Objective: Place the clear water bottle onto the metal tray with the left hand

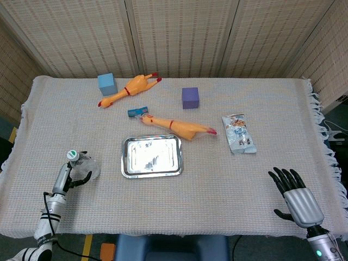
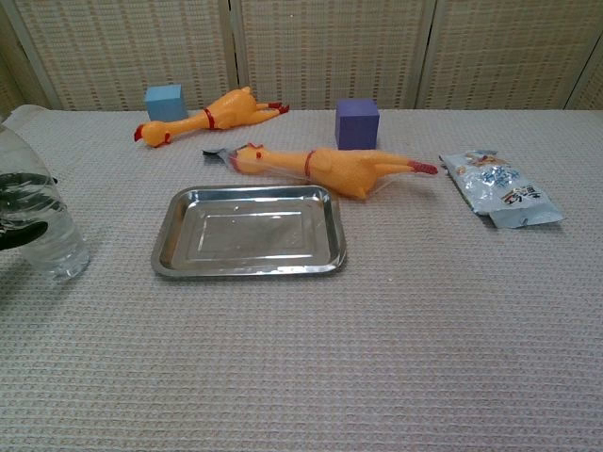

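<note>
- Grasp stage: the left hand (image 1: 69, 176) has its dark fingers (image 2: 26, 200) wrapped about the clear water bottle (image 2: 38, 221), which stands upright on the cloth to the left of the metal tray (image 2: 249, 266) and apart from it. The base looks to be on the cloth, so the lift appears not yet begun.
- How firm the hold is cannot be judged; the fingers lie across the bottle's side in the chest view, and the head view shows the hand pressed close beside the capped top (image 1: 72, 155).
- The next move, by this reading, calls for a secure hold, a straight lift, a carry rightward to the tray, and a level set-down inside the raised rim, base flat. A smooth clear bottle could slip or tip if squeezed unevenly.
- The right hand (image 1: 295, 199) waits far to the right of the tray at the table's near edge, fingers spread, holding nothing.
- Behind the tray lies a rubber chicken (image 1: 176, 126); farther back, a second chicken (image 1: 129, 89), a blue block (image 1: 107, 84) and a purple block (image 1: 190, 98). A snack packet (image 1: 238, 134) sits to the tray's right.
</note>
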Available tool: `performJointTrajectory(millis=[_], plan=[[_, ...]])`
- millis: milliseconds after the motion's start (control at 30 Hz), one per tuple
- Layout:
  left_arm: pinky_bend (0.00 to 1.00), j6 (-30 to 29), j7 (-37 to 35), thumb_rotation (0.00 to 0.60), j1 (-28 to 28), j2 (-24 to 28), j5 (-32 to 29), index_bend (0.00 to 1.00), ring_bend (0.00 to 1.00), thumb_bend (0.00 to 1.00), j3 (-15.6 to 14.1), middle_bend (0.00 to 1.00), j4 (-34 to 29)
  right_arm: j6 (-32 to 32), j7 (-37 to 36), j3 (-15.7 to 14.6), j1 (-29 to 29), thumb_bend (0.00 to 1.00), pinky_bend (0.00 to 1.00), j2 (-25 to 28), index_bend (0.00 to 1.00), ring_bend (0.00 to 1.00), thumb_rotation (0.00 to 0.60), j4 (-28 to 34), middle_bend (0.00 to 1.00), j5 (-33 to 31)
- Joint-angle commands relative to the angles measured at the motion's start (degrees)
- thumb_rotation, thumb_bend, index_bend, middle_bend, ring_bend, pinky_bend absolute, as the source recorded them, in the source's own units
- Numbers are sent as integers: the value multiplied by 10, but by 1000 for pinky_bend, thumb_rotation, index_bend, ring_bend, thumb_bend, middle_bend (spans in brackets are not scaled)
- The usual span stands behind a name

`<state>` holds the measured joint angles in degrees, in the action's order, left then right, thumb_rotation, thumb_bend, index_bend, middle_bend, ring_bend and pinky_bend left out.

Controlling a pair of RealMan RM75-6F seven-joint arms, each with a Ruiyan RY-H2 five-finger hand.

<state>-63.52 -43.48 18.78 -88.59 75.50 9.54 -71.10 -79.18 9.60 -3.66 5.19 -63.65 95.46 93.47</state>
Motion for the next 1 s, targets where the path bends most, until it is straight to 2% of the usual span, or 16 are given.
performJointTrajectory(millis=[33,200,300,467,500,567,633,733,833,900,1000], plan=[[282,-9,3,600,-5,1,-1,261,179,468,1,335,-3,1,1,0,0,28,0,0,0,0,600,0,0,-1],[315,-35,-7,600,-13,11,11,291,204,482,5,355,-15,3,4,0,1,28,0,-1,0,0,600,2,0,-4],[316,-53,-20,600,-10,31,26,293,204,493,17,353,-53,5,5,0,2,29,0,-1,0,0,600,2,0,-5],[298,-99,15,600,-1,83,67,283,193,494,40,341,-197,11,10,0,4,28,0,-3,0,0,600,2,0,-8],[288,-104,23,600,-2,98,72,274,184,494,42,333,-239,13,11,0,5,28,0,-4,0,0,600,2,0,-8],[269,-101,51,600,-6,116,73,252,163,489,32,311,-274,17,11,1,7,28,0,-4,0,0,600,3,0,-11],[256,-78,66,600,-11,107,46,233,146,477,11,293,-252,18,10,2,8,28,0,-4,0,0,600,3,0,-13],[256,3,19,600,-5,75,2,225,141,470,-22,285,-173,18,9,0,7,28,0,-3,0,0,600,3,0,-12],[256,29,-22,600,4,46,12,221,137,472,-30,280,-113,18,7,-1,7,27,0,-3,0,0,600,4,0,-10],[256,16,-24,600,9,42,33,221,137,474,-27,281,-111,15,5,-1,6,27,0,-2,0,0,600,3,0,-8],[256,-22,-1,600,19,61,65,221,138,475,-6,281,-163,13,4,0,6,28,0,-2,0,0,600,3,0,-10]])
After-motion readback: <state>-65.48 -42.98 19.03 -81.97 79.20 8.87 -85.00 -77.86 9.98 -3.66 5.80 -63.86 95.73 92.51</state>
